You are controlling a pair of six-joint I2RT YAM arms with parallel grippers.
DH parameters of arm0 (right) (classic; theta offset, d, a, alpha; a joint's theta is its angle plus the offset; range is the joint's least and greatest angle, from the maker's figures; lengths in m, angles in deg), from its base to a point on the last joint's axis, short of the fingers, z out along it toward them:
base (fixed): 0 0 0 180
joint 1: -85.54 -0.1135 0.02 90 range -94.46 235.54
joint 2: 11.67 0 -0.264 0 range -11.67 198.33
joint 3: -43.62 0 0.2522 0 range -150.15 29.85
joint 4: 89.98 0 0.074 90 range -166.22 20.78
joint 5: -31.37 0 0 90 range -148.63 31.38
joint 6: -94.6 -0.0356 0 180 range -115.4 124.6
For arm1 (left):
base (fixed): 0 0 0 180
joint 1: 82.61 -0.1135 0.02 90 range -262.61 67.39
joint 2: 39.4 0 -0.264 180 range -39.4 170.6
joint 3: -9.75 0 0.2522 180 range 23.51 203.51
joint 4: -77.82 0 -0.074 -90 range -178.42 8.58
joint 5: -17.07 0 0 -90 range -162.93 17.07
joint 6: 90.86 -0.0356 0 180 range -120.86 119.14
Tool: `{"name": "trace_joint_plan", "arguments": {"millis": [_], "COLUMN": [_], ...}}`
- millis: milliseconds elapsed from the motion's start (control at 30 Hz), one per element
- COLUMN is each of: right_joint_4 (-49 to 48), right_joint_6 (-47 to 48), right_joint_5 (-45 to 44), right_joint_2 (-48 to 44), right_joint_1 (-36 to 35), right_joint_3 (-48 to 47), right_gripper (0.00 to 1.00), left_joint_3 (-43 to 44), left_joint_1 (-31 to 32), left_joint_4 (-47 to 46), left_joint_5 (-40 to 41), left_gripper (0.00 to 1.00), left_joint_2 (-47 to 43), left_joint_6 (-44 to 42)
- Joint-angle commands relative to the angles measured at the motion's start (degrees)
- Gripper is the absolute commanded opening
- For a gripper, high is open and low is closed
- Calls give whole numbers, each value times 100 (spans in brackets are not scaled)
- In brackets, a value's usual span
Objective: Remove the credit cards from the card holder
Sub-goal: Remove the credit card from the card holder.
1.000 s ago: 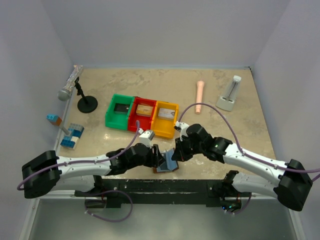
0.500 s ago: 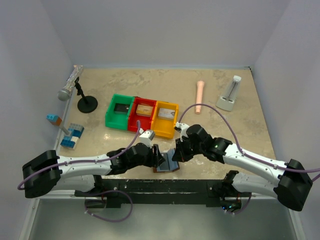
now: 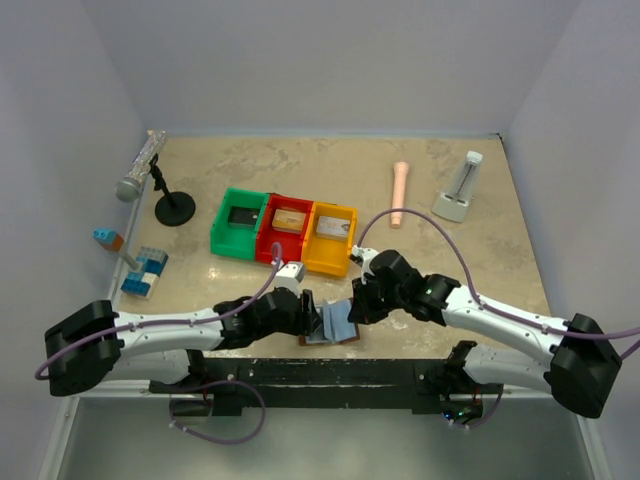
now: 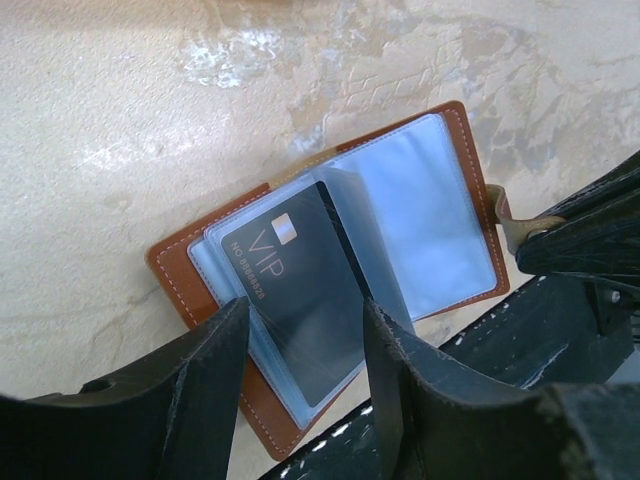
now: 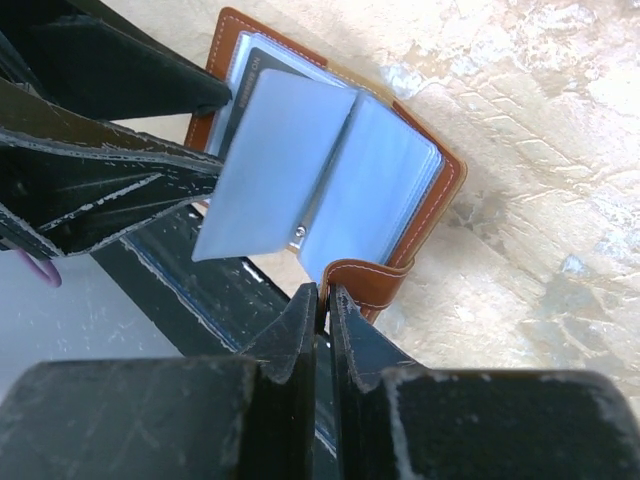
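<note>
Currently I see the small brown leather-like bifold card holder (image 3: 338, 328) lying open on the beige marbled tabletop (image 3: 450, 265), right at its near edge and between my two grippers. Its pale blue-grey plastic sleeves face up inside the stitched brown rim. One loose sleeve leaf (image 5: 270, 165) stands up from the spine, tilted toward the left arm's side.

My left gripper (image 4: 305, 315) has its fingers spread apart. They straddle a black card with silver VIP lettering (image 4: 290, 280), which sits inside a clear sleeve on the half of the card holder nearer the left arm. In the right wrist view, one of those left fingertips meets the edge of that sleeve. The black card is almost fully tucked in.

My right gripper (image 5: 320, 295) has its fingers pressed almost together, with only a thin slit between them. Its tips sit at the outer edge of the card holder's other half. The short brown closure strap (image 5: 365, 280) curls right against them. I cannot tell whether the tips nip that strap or merely touch it.

Farther back, a green plastic bin (image 3: 222, 228), a red plastic bin (image 3: 268, 240) and a yellow plastic bin (image 3: 312, 255) stand in a touching row. Each holds a flat thing that I cannot make out.
</note>
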Motion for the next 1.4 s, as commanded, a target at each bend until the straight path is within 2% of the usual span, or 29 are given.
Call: {"name": "trace_joint_plan", "arguments": {"millis": [0,133,267,333,500,700,900,1067,1367], "right_joint_4": [54,106,229,282,344,-7,-201,-315,-579], "right_joint_6": [-37,-28,-19,-2,-28,25,34,-45,-257], "right_joint_5": [-130,-192,-289,-341,-552,-237,27,124,124], "right_joint_2": [3,12,-58,-102,-461,-1025,-780,-358,-173], "right_joint_1": [-28,-28,-28,-28,-28,-54,-239,-239,-239], "right_joint_3": [-31,-75,-83,-92,-49,-39,-259,-365,-549], "right_gripper": [8,14,31,35,34,31,30,25,25], "left_joint_3": [422,711,1019,1090,1090,1046,1108,1143,1187], "left_joint_1": [23,23,23,23,23,23,23,14,23], "left_joint_4": [105,193,606,668,730,686,677,677,633], "left_joint_5": [153,110,118,127,171,154,127,83,31], "left_gripper": [53,53,53,54,54,54,53,53,53], "left_joint_2": [117,319,477,477,451,442,495,478,477], "left_joint_6": [-240,-434,-610,-663,-663,-637,-672,-698,-777]}}
